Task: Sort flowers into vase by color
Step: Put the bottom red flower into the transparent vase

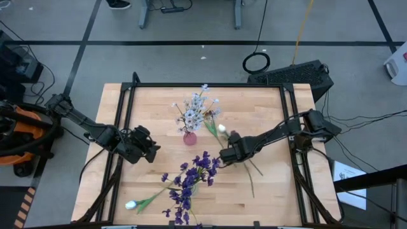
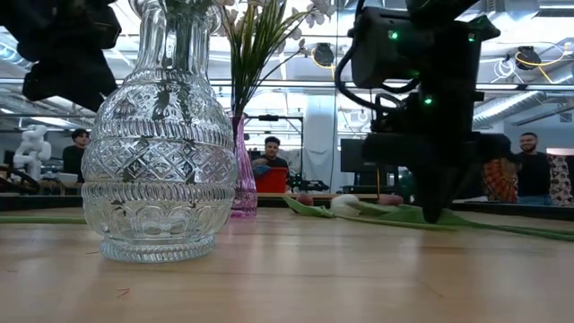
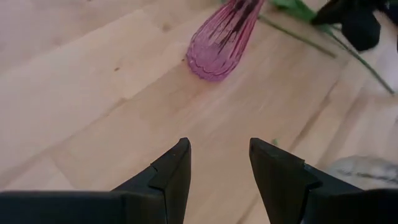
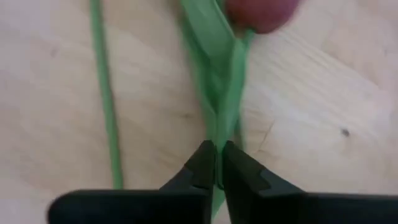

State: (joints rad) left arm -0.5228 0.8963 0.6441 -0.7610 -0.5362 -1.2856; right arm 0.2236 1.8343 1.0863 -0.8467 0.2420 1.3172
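1. The right gripper is down at the tabletop, a little toward 4 o'clock from the table's centre in the high view. Its fingers are pressed together on the green stem and leaf of a dark red tulip — the bud lies just past the fingertips.
2. In the high view, a white tulip bud lies at about 11 o'clock of the right gripper, close to it, with thin green stems trailing off toward 5 o'clock.
3. The left gripper hovers over bare wood at about 9 o'clock of the table's centre, its fingers spread apart and holding nothing.
4. A small pink vase stands near the table's centre, slightly toward 12 o'clock, holding pale lavender-white flowers.
5. Dark purple flowers stand in a loose bunch in the clear vase at about 6 o'clock of the pink vase.
6. Another white bud on a green stem lies toward 8 o'clock of the centre, near the table's edge.
7. In the low view a clear cut-glass vase stands upright close to the camera — the pink vase shows just behind it.
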